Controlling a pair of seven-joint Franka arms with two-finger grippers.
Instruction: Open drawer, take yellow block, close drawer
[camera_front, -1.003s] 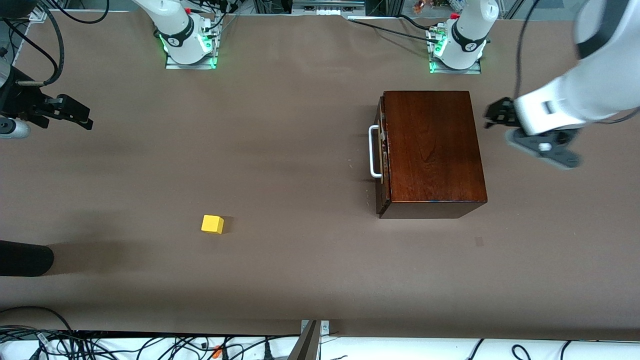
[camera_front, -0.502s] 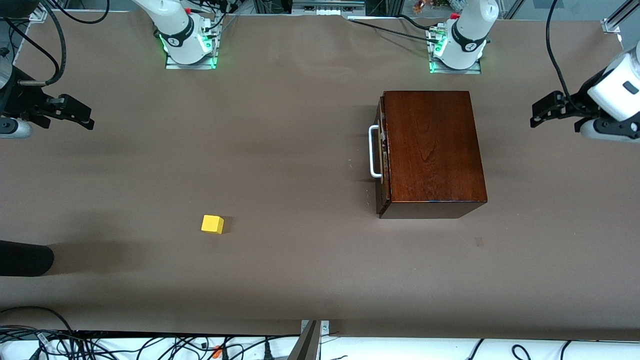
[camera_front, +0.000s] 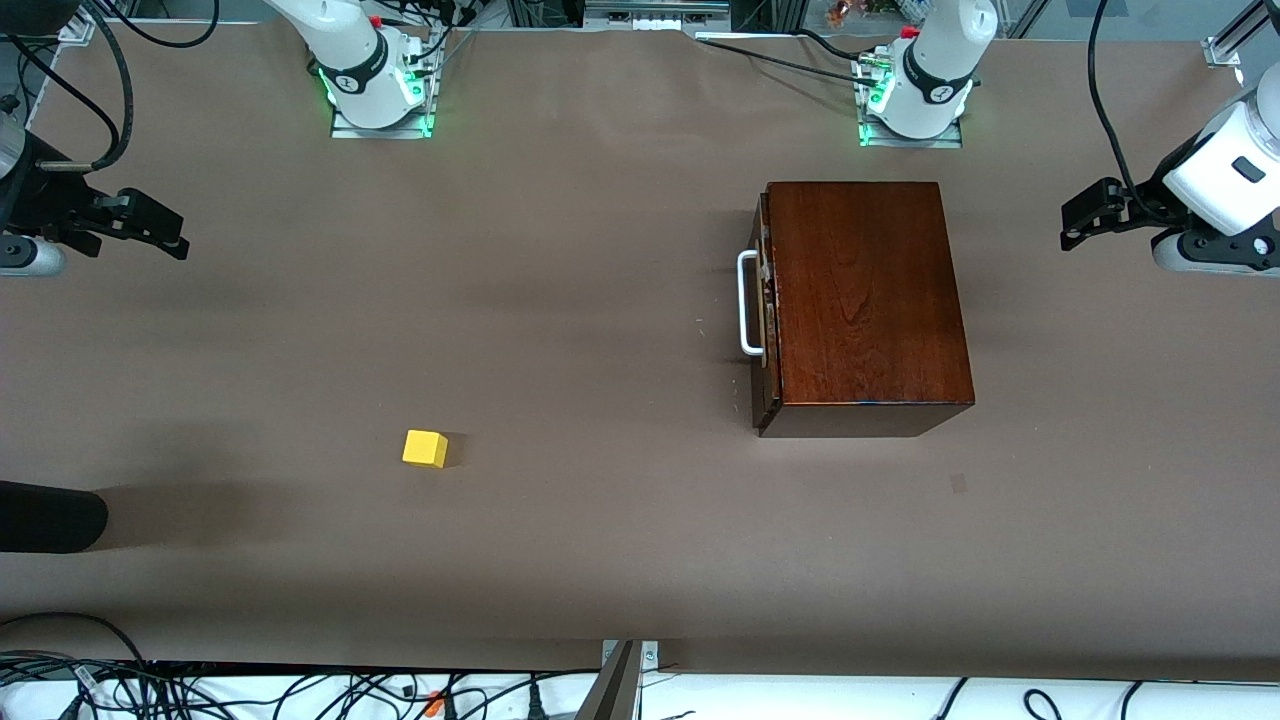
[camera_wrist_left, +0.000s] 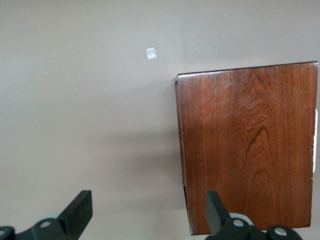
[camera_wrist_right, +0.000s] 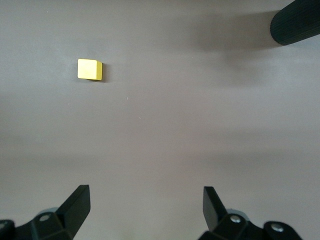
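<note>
We found the drawer (camera_front: 765, 305) shut and the yellow block (camera_front: 425, 448) on the surface toward its eight o'clock; left gripper (camera_wrist_left: 147, 212) and right gripper (camera_wrist_right: 146, 207) waited aloft, fingers apart. Nudging the loose block risked displacing it.

L pincer (camera_front: 1075, 215) & R pincer (camera_front: 160, 232) up, both open.

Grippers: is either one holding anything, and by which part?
Nothing is held: left gripper and right gripper are both open and empty over bare table.
</note>
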